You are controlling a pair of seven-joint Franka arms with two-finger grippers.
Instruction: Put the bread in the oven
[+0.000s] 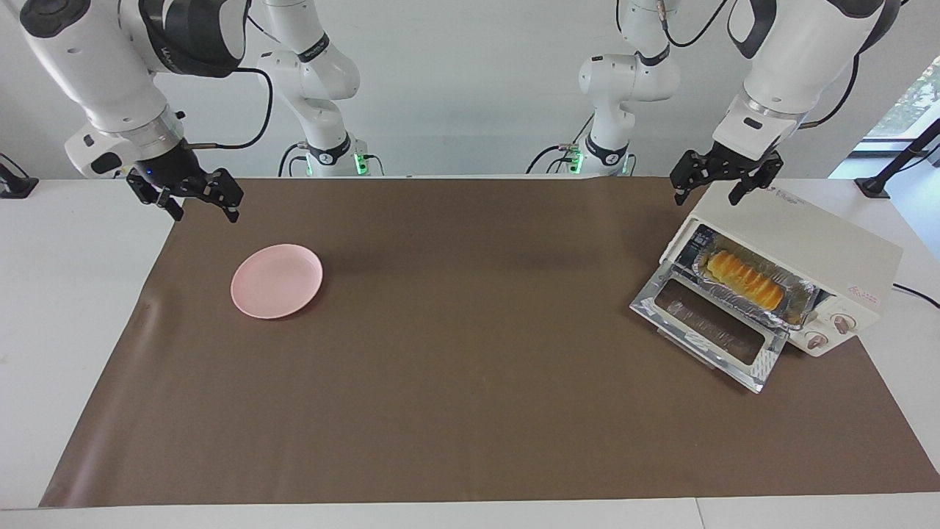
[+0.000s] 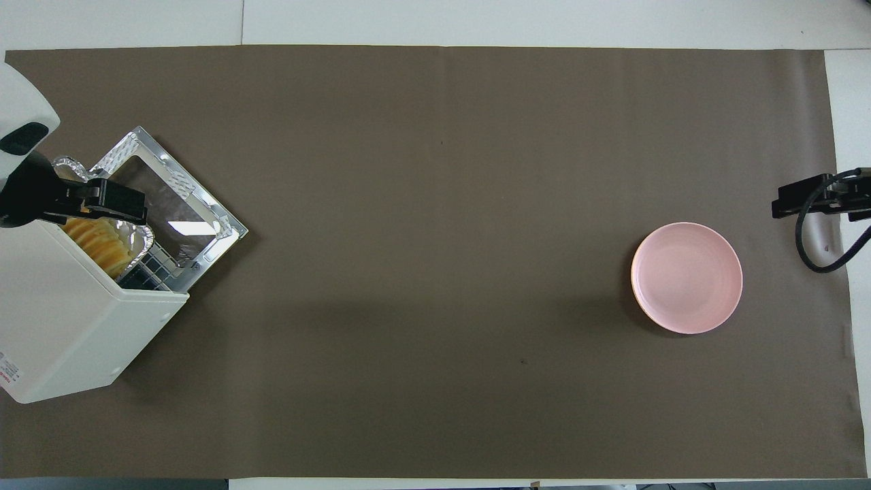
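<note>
Item 1. Bread [image 1: 742, 279]: small elongated golden-yellow loaf with ridged, slice-like segments. It lay in a crinkled silver foil tray [image 1: 800, 303] on the rack inside the oven. Judged light, soft and easily crushed; best taken across its narrow width at mid-length with a gentle squeeze, or moved by the tray's rim.

Item 2. Oven [image 1: 815, 242]: cream-white boxy toaster oven with two knobs, at the left arm's end of the table [image 1: 73, 308]. Its glass door in a shiny metal frame [image 1: 709, 330] hung fully down, at about 7 o'clock from the loaf in the facing view.

Item 3. Left pincer [image 1: 723, 182]: it hung over the oven's top edge, at about 12 o'clock from the loaf in the facing view. The wrist pointed down and the jaws stood wide apart, holding nothing.

Item 4. Right pincer [image 1: 197, 198]: the arm waited over the edge of the brown mat [image 1: 470, 411], at about 10 o'clock from the plate in the facing view. The jaws stood wide and empty.

Item 5. Round pink plate [image 1: 277, 281]: bare, toward the right arm's end of the table.

Note: by the loaf's position the placing looked done; the door was not yet closed.
</note>
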